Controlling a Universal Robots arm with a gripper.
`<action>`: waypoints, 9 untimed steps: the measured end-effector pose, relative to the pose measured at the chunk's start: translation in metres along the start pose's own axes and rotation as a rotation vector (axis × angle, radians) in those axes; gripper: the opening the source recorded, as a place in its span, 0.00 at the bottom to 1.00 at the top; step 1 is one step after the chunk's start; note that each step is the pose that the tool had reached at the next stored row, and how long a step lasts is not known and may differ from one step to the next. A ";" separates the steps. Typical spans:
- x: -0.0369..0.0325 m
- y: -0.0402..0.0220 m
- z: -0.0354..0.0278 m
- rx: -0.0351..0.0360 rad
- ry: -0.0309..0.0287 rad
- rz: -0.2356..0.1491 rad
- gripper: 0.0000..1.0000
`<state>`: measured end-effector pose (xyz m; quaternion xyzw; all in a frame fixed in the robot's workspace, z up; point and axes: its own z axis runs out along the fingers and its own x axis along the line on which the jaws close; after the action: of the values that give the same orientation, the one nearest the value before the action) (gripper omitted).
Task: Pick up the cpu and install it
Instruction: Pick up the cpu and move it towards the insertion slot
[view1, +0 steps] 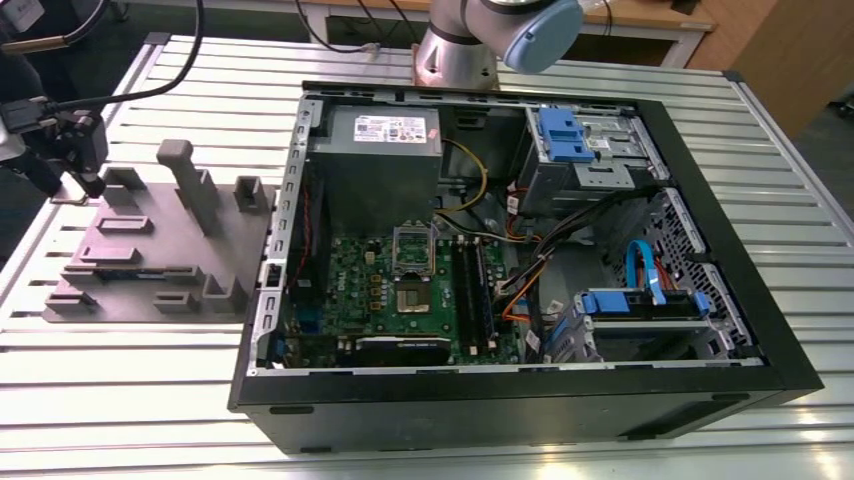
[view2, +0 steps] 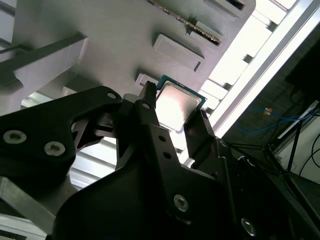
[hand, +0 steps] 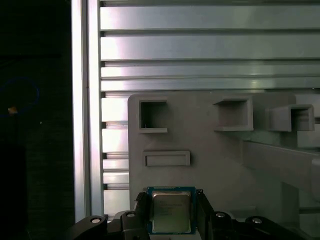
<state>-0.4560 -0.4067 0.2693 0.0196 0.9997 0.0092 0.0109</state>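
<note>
I have the gripper (hand: 171, 201) closed down narrow on the cpu (hand: 171, 216), with its jaws against two opposite edges. The second wrist view shows the cpu (view2: 177, 106) silver lid up, well above the level of the grey fixture plate (hand: 215, 160). It does not touch the plate.

In the exterior view the gripper (view1: 83, 180) hangs at the plate's 10 o'clock corner. The plate (view1: 160, 250) lies at 9 o'clock from the open computer case (view1: 767, 350), well apart from the motherboard socket (view1: 411, 275).

I judge the pick-up step to be done: grip made, chip lifted clear of the fixture. Clearing the fixture called for a level, straight lift without twisting.
</note>
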 end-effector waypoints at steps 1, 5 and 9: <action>0.0000 0.0000 0.0000 0.0000 0.0000 0.000 0.47; 0.0000 0.0000 -0.0002 0.0002 0.0004 0.001 0.47; 0.0000 0.0000 -0.0008 0.0005 0.0004 0.003 0.47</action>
<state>-0.4560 -0.4068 0.2702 0.0209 0.9997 0.0089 0.0107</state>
